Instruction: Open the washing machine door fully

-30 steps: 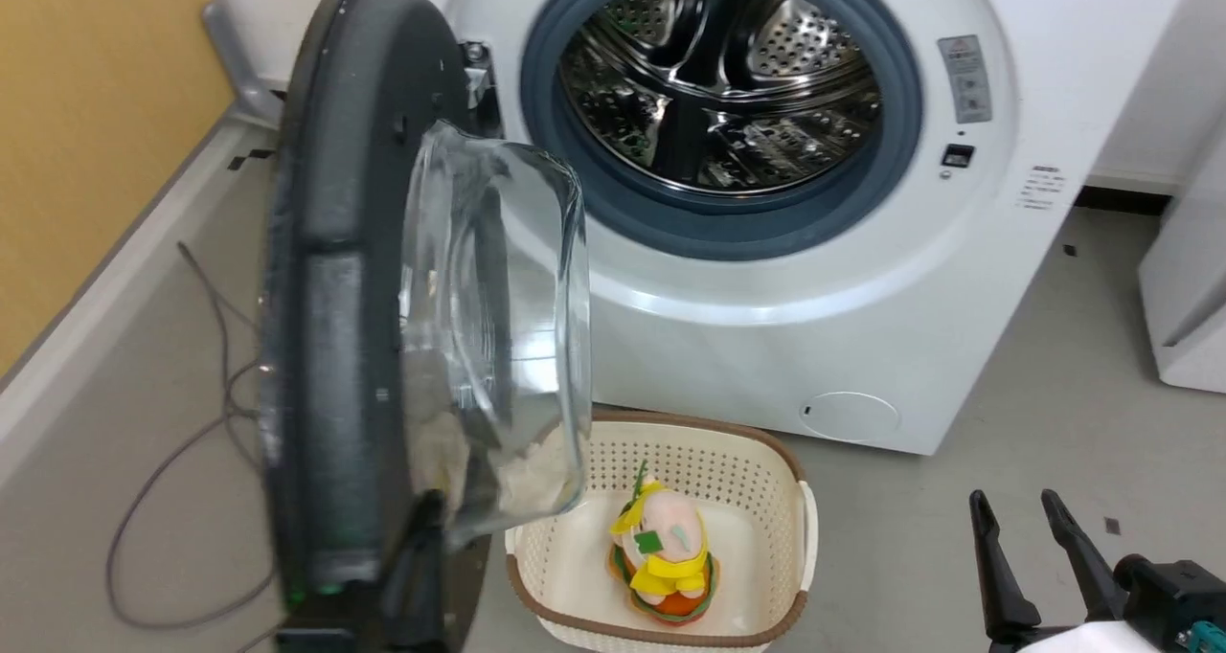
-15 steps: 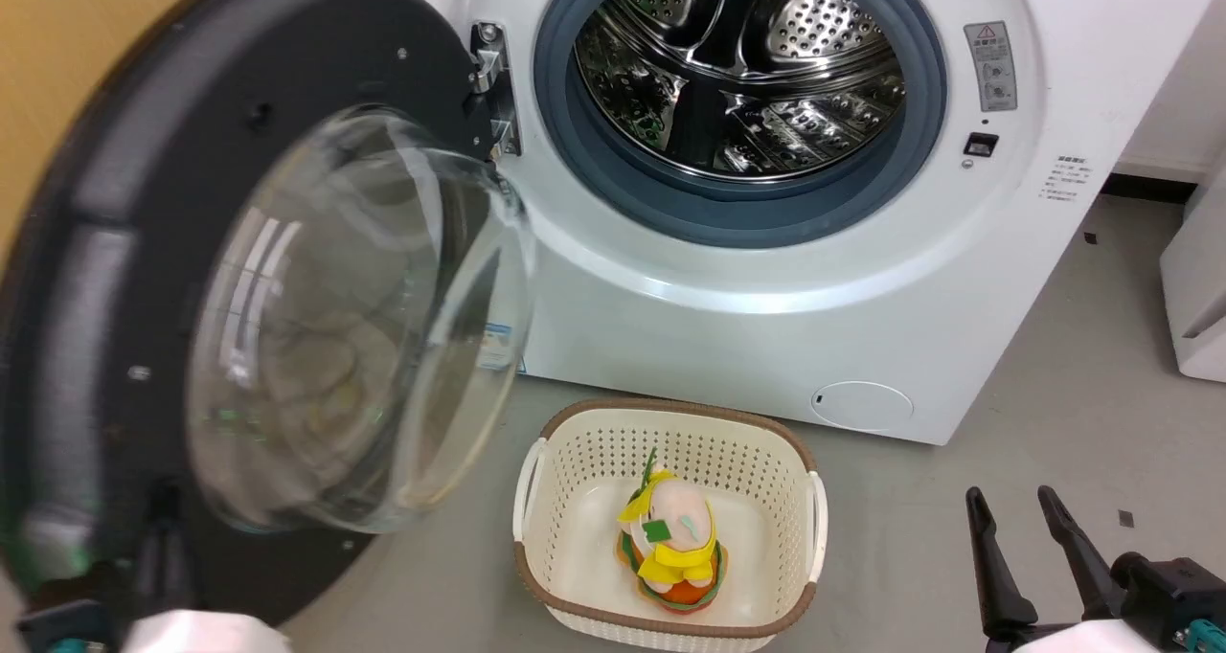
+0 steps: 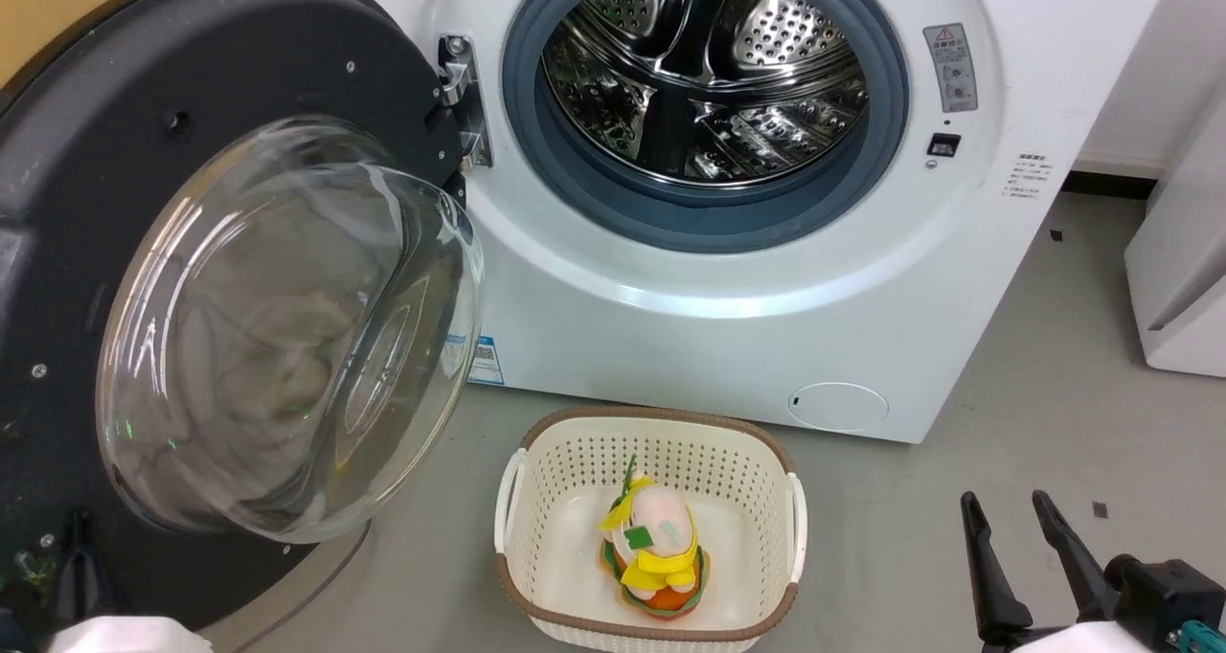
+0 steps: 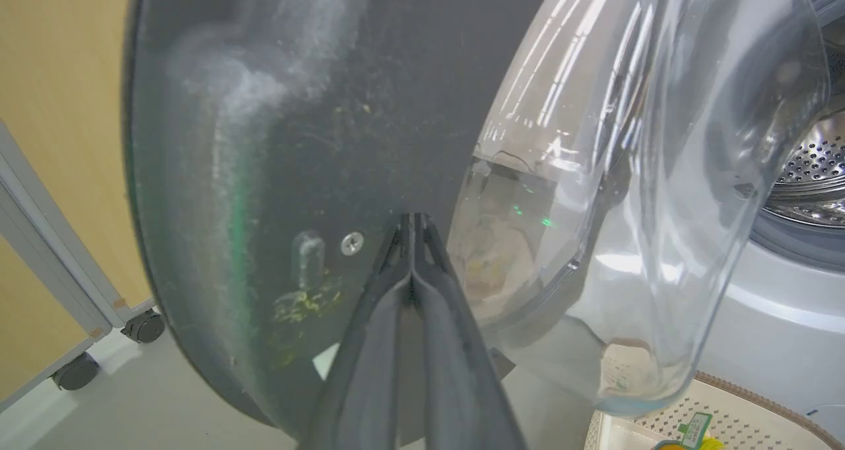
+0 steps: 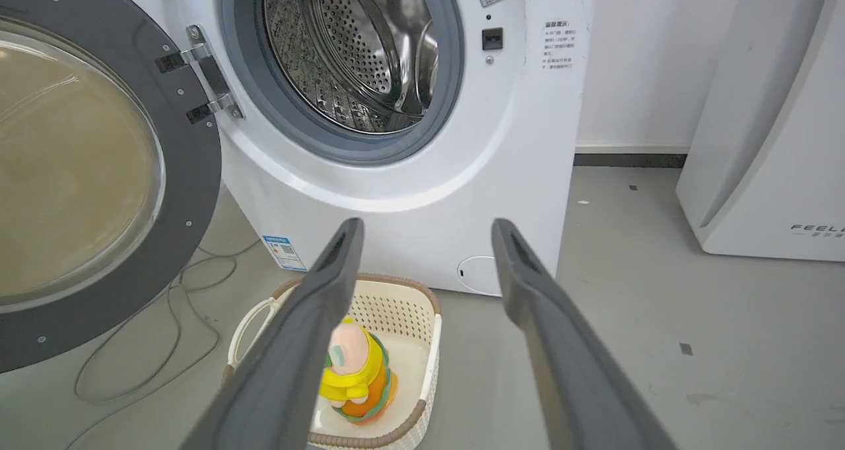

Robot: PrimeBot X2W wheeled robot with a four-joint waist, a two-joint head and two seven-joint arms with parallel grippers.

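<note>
The washing machine door (image 3: 278,327) stands wide open, hinged at 9 o'clock of the drum mouth with its inner face toward the head view. It is a broad black disc dotted with small screws, dusty and smeared in the left wrist view, with a clear glass bowl bulging from its centre. The washing machine (image 3: 728,327) is a white box with a perforated steel drum (image 3: 704,78) ringed by a grey-blue gasket. The left claw (image 4: 412,220) has its fingers pressed together on nothing, tips at the door's black face at 7 o'clock of the glass. The right claw (image 5: 426,229) is spread wide and empty above the floor, at 3 o'clock of a cream basket (image 3: 709,461) holding a plush toy (image 3: 651,548).
</note>
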